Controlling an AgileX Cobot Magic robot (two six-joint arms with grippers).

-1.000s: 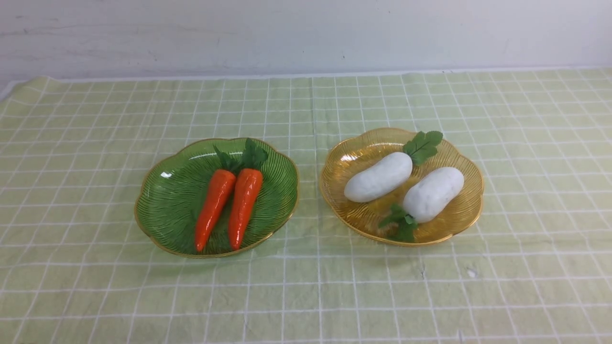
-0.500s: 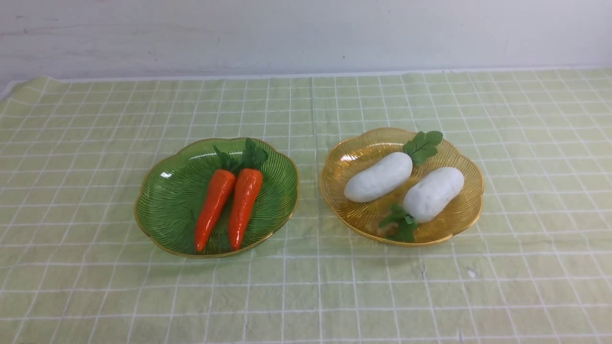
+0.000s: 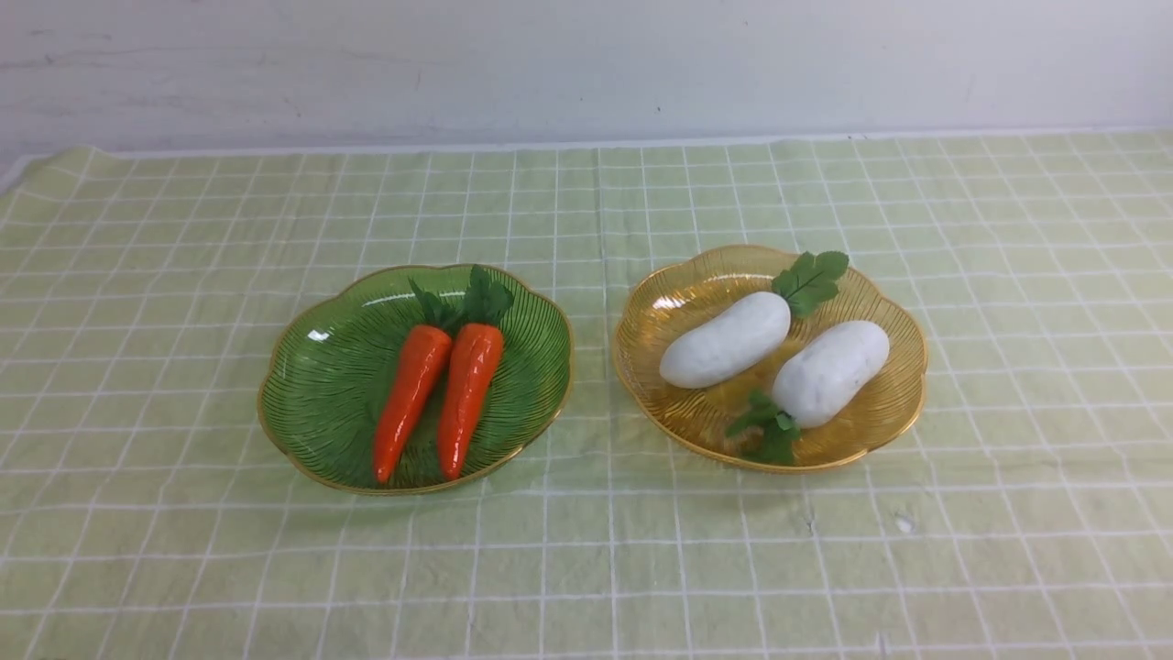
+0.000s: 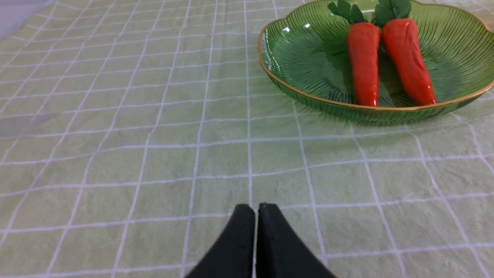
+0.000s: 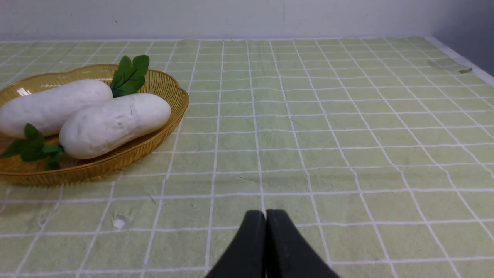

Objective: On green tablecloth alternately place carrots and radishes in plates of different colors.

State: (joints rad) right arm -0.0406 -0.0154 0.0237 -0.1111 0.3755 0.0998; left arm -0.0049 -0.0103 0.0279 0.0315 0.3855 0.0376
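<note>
Two orange carrots (image 3: 440, 394) lie side by side in the green plate (image 3: 316, 385) on the left of the green tablecloth (image 3: 586, 550). Two white radishes (image 3: 774, 353) lie in the amber plate (image 3: 893, 403) on the right. Neither arm shows in the front view. In the left wrist view my left gripper (image 4: 256, 208) is shut and empty over bare cloth, short of the green plate (image 4: 293, 58) and its carrots (image 4: 386, 58). In the right wrist view my right gripper (image 5: 265, 214) is shut and empty, well apart from the amber plate (image 5: 170, 112) and its radishes (image 5: 85, 116).
A pale wall (image 3: 586, 64) rises behind the cloth's far edge. The cloth's right edge (image 5: 463, 65) shows in the right wrist view. A small mark (image 3: 903, 524) sits on the cloth in front of the amber plate.
</note>
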